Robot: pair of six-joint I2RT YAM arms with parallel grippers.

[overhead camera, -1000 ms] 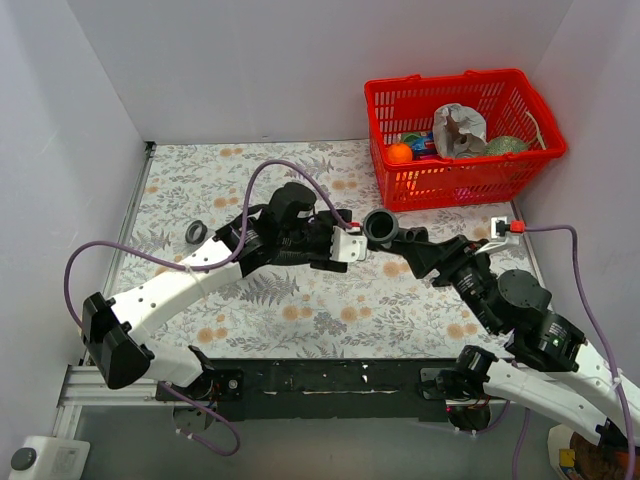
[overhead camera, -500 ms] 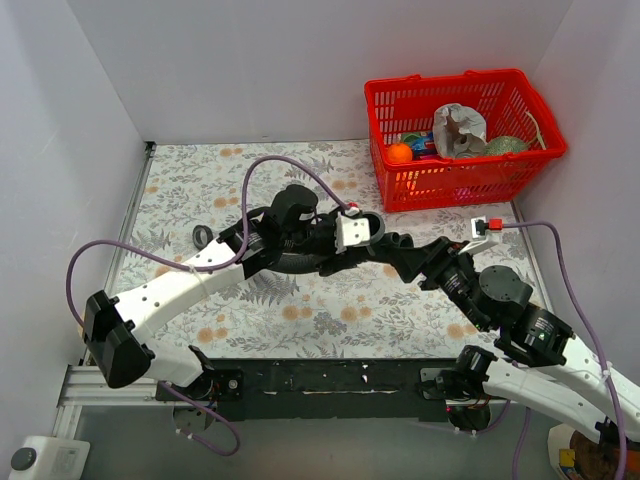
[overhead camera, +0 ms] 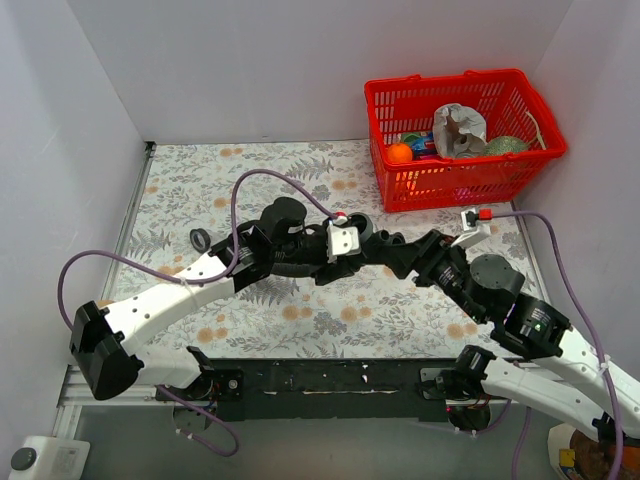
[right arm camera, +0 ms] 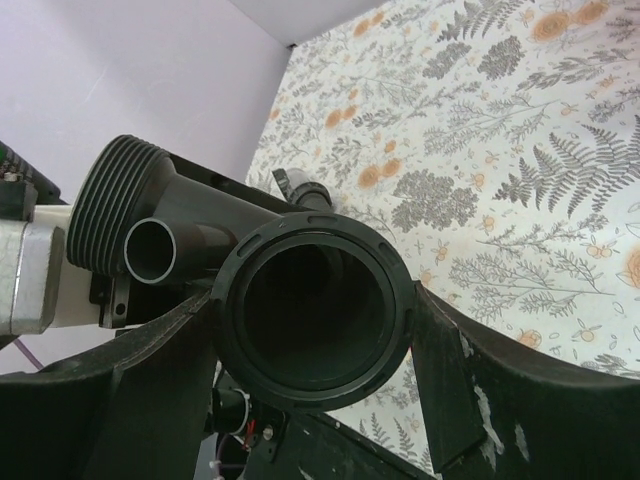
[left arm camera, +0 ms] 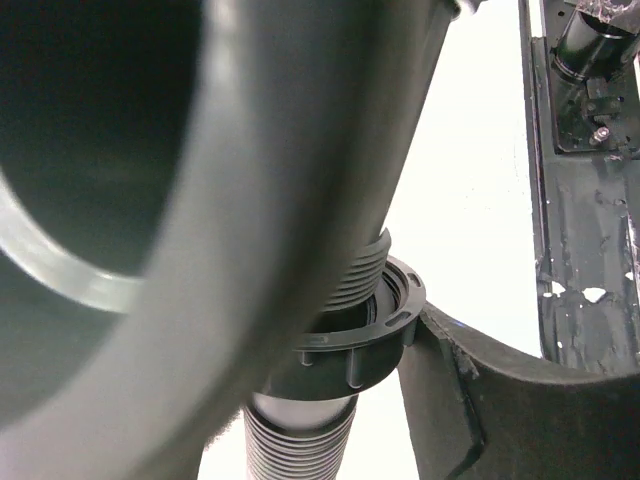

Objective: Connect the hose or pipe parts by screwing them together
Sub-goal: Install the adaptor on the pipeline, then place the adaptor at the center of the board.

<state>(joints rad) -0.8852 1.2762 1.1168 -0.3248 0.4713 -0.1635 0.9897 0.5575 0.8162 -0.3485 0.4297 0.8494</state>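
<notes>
The dark grey T-shaped fitting (overhead camera: 362, 230) hangs above the mat's middle. My right gripper (overhead camera: 392, 250) is shut on its wide ringed end (right arm camera: 310, 310), one finger (right arm camera: 455, 390) on each side. Its threaded end (right arm camera: 118, 198) points at my left gripper (overhead camera: 340, 250). My left gripper is shut on the smooth collar (left arm camera: 350, 345) of the black ribbed hose (left arm camera: 300, 445); one finger (left arm camera: 470, 400) touches it and the other is hidden behind the fitting. In the left wrist view the fitting's threads (left arm camera: 365, 272) sit tilted in the collar's mouth. The hose (overhead camera: 295, 268) curls under the left arm.
A red basket (overhead camera: 455, 185) with several small items stands at the back right. The hose's far end (overhead camera: 200, 238) lies on the floral mat at the left. White walls close in on three sides. Purple cables loop off both arms.
Over the last second the right gripper carried the fitting left and its round opening turned away from the camera. The left gripper drew slightly back, and the two parts came together.
</notes>
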